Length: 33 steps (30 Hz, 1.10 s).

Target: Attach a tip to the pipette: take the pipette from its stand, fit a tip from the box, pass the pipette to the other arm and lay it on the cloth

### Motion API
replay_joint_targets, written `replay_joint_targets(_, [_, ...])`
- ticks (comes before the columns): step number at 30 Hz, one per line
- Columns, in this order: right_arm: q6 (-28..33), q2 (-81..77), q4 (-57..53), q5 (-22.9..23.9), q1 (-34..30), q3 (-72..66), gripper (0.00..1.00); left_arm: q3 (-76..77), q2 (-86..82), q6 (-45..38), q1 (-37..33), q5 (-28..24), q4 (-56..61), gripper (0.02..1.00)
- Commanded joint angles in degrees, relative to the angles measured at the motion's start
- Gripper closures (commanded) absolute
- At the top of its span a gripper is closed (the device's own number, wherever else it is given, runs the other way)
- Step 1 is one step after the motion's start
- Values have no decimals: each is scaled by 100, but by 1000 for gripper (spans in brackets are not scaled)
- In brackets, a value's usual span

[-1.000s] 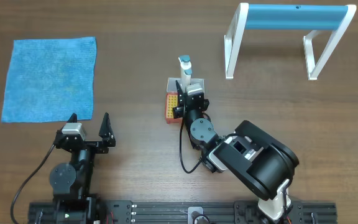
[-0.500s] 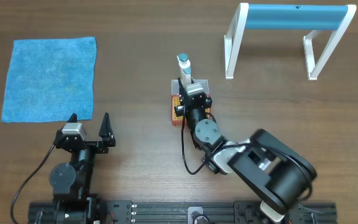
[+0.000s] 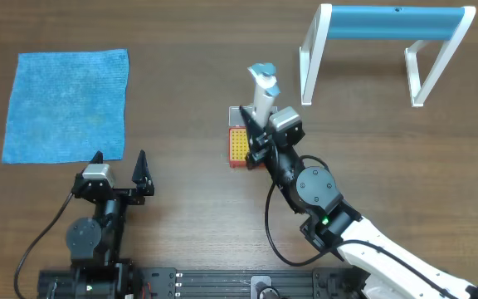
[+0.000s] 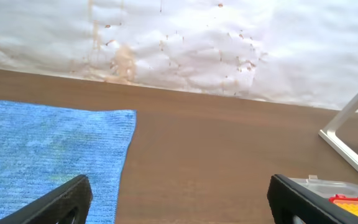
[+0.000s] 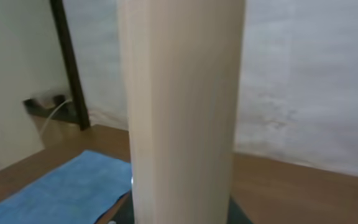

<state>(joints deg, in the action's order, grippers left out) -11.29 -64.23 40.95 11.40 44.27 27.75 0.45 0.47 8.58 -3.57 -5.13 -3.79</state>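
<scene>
top, left wrist and right wrist views. the right gripper (image 3: 258,131) held the white pipette with a blue cap (image 3: 263,93) above the middle of the wooden counter (image 3: 181,75). its jaws pinched the pale barrel, which stood close before the right wrist camera (image 5: 179,112). the pipette was off the counter and leaned slightly, cap uppermost. its lower end was hidden behind the gripper, so a fitted tip could not be confirmed. the grip low on the barrel probably served to steady the nose for pressing into a tip.

the clear tip box with an orange-yellow rack (image 3: 238,146) sat on the counter just beside the gripper, a little toward the left edge. single tips in the rack were too small to make out. the box also showed at the edge of the left wrist view (image 4: 342,194).

the white stand with a blue crossbar (image 3: 392,23) stood near the far right corner and carried nothing.

the blue square cloth (image 3: 66,104) lay flat near the far left corner, bare, as the final resting place.

the left gripper (image 3: 119,160) waited near the near edge on the left side, close to the cloth's near edge. its jaws were spread with nothing between them, a posture that seemed suited to receiving the pipette. judged from this layout, the task was at or near the tip-fitting step, with the handover not yet done.
</scene>
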Motion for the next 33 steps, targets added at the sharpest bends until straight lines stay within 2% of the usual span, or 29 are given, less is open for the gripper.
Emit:
replay_joint_targets(1, [-988, 107, -651, -1274, 7, -22, 925, -13, -28, -74, -22, 20, -28, 104])
replay_joint_targets(3, [-990, 94, -979, -1663, 7, -22, 928, -13, -28, -74, -22, 20, -28, 102])
replay_joint_targets(7, [-986, 94, -1075, -1801, 7, -22, 928, -13, -28, -74, -22, 20, -28, 102])
replay_joint_targets(13, [-1016, 94, -1541, -2496, 7, -22, 928, -13, -28, -74, -22, 20, -28, 106])
replay_joint_targets(17, [-1263, 90, -1537, -2909, 7, -22, 928, -13, -28, -74, -22, 20, -28, 102])
replay_joint_targets(22, [-2004, 92, -1495, -2907, 7, -22, 928, -13, -28, -74, -22, 20, -28, 104])
replay_joint_targets(30, [-2221, 92, -1226, -2885, 0, -22, 930, -13, -28, -74, -22, 20, -28, 104])
replay_joint_targets(33, [-2662, 90, -1220, -2887, 0, -22, 930, -13, -28, -74, -22, 20, -28, 104])
